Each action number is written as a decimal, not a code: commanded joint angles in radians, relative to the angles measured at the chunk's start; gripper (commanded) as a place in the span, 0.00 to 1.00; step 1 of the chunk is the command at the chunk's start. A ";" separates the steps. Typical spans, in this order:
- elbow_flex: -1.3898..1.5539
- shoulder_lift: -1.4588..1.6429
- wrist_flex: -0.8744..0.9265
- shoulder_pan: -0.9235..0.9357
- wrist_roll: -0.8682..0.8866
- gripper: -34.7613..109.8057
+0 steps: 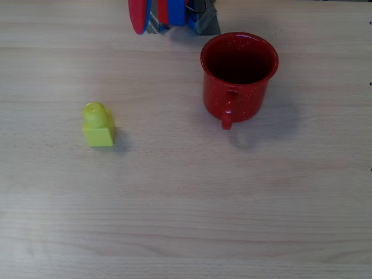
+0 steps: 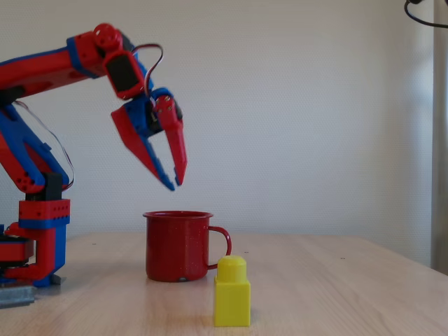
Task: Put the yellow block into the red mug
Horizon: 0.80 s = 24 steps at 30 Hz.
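Red enamel with white speckles identifies the red mug [image 1: 238, 75], which stands upright on the wooden tabletop [image 1: 186, 209] near the far edge as the overhead view shows it, right of centre. Its opening faces up and the inside is dark red; nothing can be seen within. Its loop handle [image 1: 227, 116] points toward the near edge in the overhead view and to the right in the fixed view.

Position of the yellow block [image 1: 97, 125]: upright on its cube base, round stud on top, resting on the tabletop left of centre in the overhead view and well apart from the mug. In the fixed view the block [image 2: 232, 291] stands nearer the camera than the mug [image 2: 178, 245], so its edge overlaps the handle in the picture; the overhead view confirms they do not touch.

State of my gripper [image 2: 174, 183]: raised in the air above the mug's rim in the fixed view, fingers pointing down and slightly to the right. The two red-and-blue fingers are spread at their bases and converge toward the tips, with the tips shut together and nothing held. My gripper touches neither object. In the overhead view, part of my arm [image 1: 160, 14] shows at the far edge, left of the mug.
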 commanded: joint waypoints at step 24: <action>-0.489 -0.407 0.097 0.293 -0.385 0.24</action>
